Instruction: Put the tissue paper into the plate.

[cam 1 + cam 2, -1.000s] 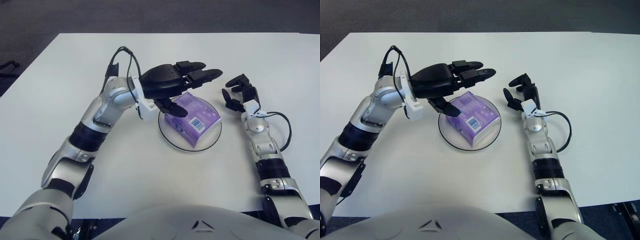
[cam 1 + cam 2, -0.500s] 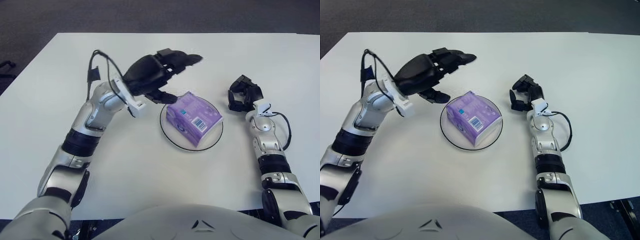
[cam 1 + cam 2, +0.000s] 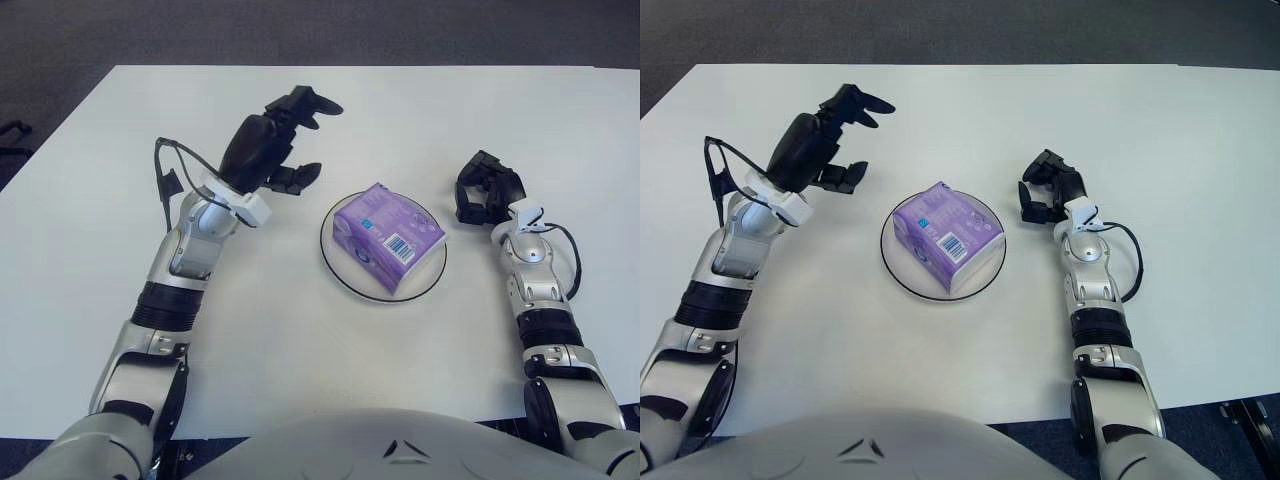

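A purple tissue pack (image 3: 387, 238) with a barcode label lies in the white, dark-rimmed plate (image 3: 341, 277) at the table's middle. My left hand (image 3: 283, 135) is raised left of the plate, clear of the pack, fingers spread and empty. My right hand (image 3: 484, 188) rests on the table right of the plate, fingers curled, holding nothing.
The white table (image 3: 300, 340) spreads around the plate. A black cable (image 3: 168, 180) loops off my left wrist. Dark carpet lies beyond the table's far edge.
My left hand let go of the tissue pack and drew back left and up, away from the plate. The pack stays in the plate. My right hand drew back a little and curled.
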Robot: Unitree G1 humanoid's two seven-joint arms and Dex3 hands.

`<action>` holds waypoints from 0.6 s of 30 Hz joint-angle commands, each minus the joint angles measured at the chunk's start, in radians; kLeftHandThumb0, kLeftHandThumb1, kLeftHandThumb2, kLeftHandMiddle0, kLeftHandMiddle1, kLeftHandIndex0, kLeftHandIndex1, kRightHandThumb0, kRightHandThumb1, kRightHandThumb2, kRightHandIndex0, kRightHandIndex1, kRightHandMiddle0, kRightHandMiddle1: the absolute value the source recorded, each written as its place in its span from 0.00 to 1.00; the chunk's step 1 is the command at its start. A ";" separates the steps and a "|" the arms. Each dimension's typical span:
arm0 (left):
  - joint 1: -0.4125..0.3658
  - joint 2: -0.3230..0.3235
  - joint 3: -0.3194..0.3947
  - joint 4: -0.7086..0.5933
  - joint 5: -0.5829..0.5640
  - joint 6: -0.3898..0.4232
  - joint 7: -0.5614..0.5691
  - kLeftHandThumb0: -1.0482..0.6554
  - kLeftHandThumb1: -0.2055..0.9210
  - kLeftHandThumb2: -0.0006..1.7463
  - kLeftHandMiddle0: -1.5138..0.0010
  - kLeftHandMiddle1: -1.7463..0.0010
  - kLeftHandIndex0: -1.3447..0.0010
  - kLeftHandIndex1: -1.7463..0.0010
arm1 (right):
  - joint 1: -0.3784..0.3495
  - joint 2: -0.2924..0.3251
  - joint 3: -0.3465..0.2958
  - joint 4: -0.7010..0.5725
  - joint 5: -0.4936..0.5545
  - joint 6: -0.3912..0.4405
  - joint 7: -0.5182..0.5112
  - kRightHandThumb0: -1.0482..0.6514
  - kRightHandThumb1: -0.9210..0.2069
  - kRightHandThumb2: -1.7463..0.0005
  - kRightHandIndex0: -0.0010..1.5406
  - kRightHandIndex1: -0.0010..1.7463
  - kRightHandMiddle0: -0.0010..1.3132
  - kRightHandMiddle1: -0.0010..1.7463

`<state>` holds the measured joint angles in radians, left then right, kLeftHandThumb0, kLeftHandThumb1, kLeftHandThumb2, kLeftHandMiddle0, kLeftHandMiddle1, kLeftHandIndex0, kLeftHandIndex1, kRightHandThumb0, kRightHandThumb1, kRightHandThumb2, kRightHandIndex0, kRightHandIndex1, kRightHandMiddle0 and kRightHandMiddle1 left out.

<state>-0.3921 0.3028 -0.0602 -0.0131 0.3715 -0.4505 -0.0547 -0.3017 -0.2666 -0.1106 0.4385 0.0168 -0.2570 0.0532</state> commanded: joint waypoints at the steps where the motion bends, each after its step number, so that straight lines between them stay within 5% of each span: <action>1: 0.041 -0.016 0.062 0.021 -0.121 0.027 0.002 0.35 0.87 0.46 0.50 0.01 0.77 0.01 | 0.156 0.076 0.007 0.073 0.023 -0.006 0.009 0.34 0.49 0.28 0.83 1.00 0.44 1.00; 18: 0.108 -0.137 0.187 0.112 -0.449 0.198 0.006 0.37 0.68 0.58 0.30 0.00 0.68 0.00 | 0.162 0.091 -0.017 0.057 0.058 -0.002 0.030 0.35 0.46 0.31 0.80 1.00 0.42 1.00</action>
<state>-0.3072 0.1808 0.0895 0.0784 -0.0315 -0.2942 -0.0576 -0.2935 -0.2639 -0.1312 0.4235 0.0466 -0.2569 0.0787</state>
